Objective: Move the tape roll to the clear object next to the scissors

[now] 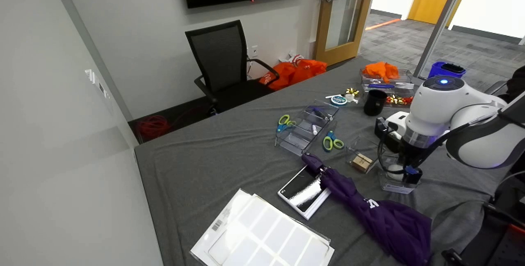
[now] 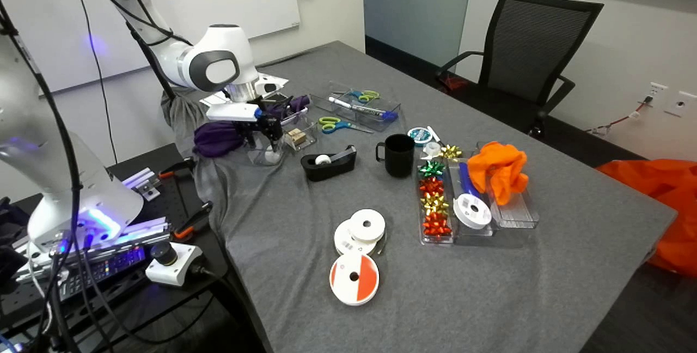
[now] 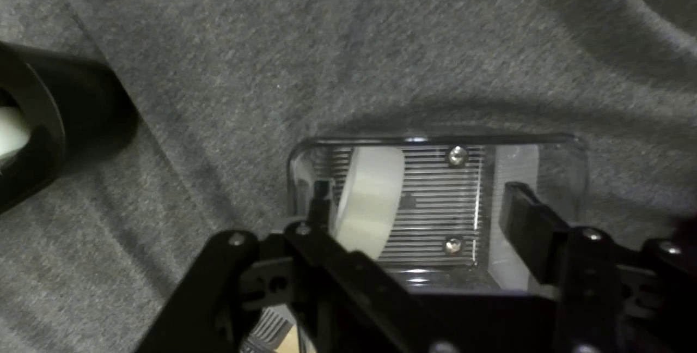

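Tape roll (image 3: 371, 200) in a bin (image 3: 440, 206), in the wrist view between the fingers (image 3: 528, 225) of the gripper (image 3: 419, 190), second bin (image 1: 361, 147) just beside, one pair of scissors (image 2: 342, 125) between this and a compartment tray (image 1: 293, 139), markers (image 2: 359, 108) within, tape dispenser (image 2: 331, 168) left of mug (image 2: 399, 155) in an exterior view.

Purple umbrella (image 1: 383, 216), upright black mug (image 2: 399, 156), crumpled orange cloth (image 2: 498, 172), black mesh chair (image 2: 535, 52).

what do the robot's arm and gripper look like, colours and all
The arm is white and rounded, with a dark grey cap bearing a glowing blue light, a silvery ring and black cables. The gripper is black, with flat fingers and pale screw heads.
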Available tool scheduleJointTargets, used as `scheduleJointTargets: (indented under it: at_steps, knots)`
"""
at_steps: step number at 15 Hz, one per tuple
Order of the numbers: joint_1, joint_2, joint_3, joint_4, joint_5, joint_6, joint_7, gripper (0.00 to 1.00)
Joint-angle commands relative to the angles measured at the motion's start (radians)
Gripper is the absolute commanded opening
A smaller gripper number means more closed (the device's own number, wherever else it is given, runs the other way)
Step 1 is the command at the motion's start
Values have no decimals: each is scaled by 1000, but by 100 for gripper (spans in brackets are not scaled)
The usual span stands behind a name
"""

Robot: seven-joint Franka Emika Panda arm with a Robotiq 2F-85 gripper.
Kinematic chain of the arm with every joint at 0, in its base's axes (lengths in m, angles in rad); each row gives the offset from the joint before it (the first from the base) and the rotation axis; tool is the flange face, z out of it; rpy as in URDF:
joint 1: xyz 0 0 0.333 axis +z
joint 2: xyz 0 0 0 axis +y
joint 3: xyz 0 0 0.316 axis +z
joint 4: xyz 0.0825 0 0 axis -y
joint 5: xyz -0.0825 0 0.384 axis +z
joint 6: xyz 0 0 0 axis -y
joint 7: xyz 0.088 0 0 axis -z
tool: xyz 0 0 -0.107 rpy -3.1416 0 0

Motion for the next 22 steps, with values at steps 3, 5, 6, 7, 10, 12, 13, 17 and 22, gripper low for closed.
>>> scheduleJointTargets:
  at_steps: [3, 5, 6, 7, 10, 12, 13, 17, 22]
  knots:
    - [-22, 89, 1, 29, -24, 58, -6, 74]
    - [-12, 101, -16, 37, -50, 72, 14, 49]
    - [-7, 118, -25, 43, -59, 85, 22, 39]
    - [-5, 131, -28, 49, -62, 94, 22, 34]
    - [3, 135, -33, 55, -70, 112, 31, 14]
    - [2, 132, -30, 53, -66, 116, 32, 5]
    - [2, 132, -29, 53, -65, 117, 32, 7]
    - [-5, 115, -22, 47, -53, 105, 26, 7]
    - [-116, 15, 142, -6, 169, 42, -92, 7]
